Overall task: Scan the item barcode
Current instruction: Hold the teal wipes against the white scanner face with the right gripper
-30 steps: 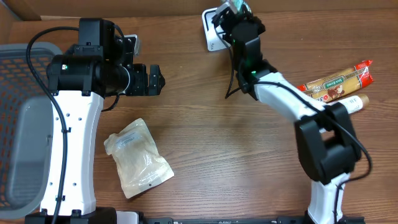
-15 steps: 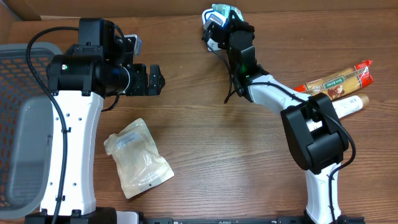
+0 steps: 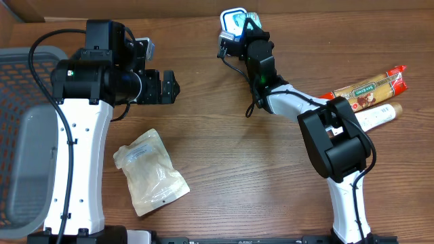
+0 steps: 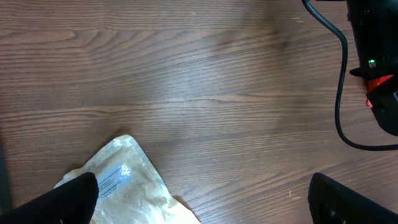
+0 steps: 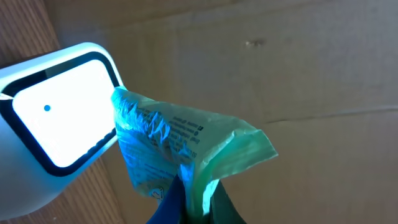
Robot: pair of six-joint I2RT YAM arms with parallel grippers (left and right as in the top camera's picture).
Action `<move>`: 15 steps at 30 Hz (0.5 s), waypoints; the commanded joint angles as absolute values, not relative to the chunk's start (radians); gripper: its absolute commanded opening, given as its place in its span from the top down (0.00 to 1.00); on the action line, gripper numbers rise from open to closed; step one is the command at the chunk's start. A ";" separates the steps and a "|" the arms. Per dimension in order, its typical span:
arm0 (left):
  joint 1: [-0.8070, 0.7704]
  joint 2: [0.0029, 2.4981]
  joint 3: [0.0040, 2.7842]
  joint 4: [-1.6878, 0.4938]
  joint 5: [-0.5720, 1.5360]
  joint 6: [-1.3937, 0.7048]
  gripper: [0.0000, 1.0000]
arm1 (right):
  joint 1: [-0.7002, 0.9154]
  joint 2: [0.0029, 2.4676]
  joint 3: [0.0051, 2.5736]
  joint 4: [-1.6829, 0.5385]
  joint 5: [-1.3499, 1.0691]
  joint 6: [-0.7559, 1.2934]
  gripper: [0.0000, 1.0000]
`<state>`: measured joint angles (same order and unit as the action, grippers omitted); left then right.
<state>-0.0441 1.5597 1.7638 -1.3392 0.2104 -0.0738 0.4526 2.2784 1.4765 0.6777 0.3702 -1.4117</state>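
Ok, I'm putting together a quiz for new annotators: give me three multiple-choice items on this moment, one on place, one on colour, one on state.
1. Where is the green packet? A. before the lit scanner B. flat on the wood C. inside a box
2. What colour is the basket? A. red B. grey C. yellow
3. How is the left gripper? A. shut on a pouch B. shut, empty C. open, empty
Key: A, the right gripper pinches it at the scanner's window; B, its mesh is grey; C, its jaws stand wide apart, nothing between.
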 commanded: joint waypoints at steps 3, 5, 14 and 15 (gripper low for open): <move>-0.039 1.537 1.789 -1.338 0.226 -0.055 0.00 | 0.471 2.269 1.501 0.735 0.408 -1.418 0.96; -0.039 1.537 1.789 -1.338 0.226 -0.055 0.00 | 0.480 2.269 1.501 0.741 0.418 -1.408 0.96; -0.039 1.537 1.789 -1.338 0.226 -0.055 0.00 | 0.494 2.258 1.501 0.739 0.450 -1.300 0.96; -0.039 1.537 1.789 -1.338 0.226 -0.055 0.00 | 0.494 2.252 1.501 0.739 0.454 -1.269 0.96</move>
<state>-0.0441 1.5597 1.7638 -1.3392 0.2104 -0.0738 0.4953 2.2784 1.4765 0.7242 0.4271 -1.3556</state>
